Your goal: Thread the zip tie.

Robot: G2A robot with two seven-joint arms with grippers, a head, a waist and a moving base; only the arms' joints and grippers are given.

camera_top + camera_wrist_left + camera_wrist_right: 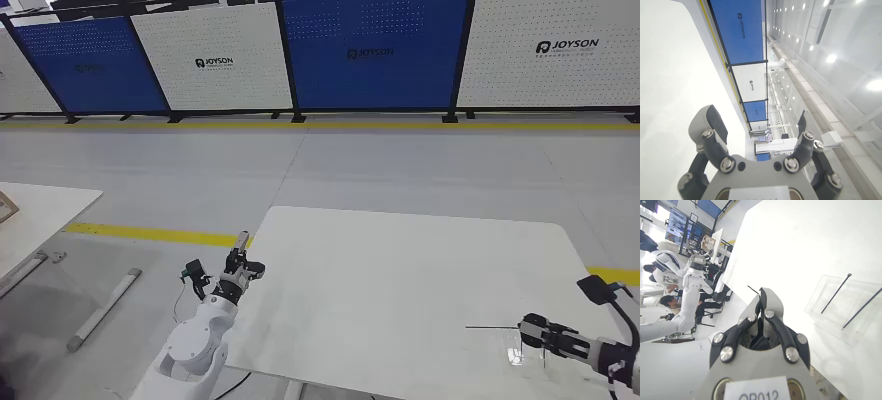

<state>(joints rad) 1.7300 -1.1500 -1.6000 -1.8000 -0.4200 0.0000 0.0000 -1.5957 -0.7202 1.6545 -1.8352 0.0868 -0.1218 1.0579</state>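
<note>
Zip tie (pixel 490 327) is pinched in the right gripper (pixel 527 327), down at the near right corner of the table (pixel 400 270). From the top view the tie is a thin black line sticking straight out of the gripper toward the left, roughly level, over bare tabletop. In the right wrist view the jaws are squeezed together on it, and just a short, slightly crooked black end (pixel 752 289) pokes out past the fingertips. I can't tell which end of the tie that is.

Right beside that gripper there's a clear plastic tray (pixel 831 321) lying flat on the table. It has two more ties in it, one shorter-looking (pixel 835 294) with its square head at the end farther from the camera, and one (pixel 861 310) running off the picture's edge. They lie roughly parallel and aren't touching each other.

The left gripper (pixel 758 117) is way over on the other side, by the table's left edge, well apart from the tie and the tray. It points away toward the far panels with its jaws spread wide, and nothing sits between the ribbed black pads (pixel 718 123).
</note>
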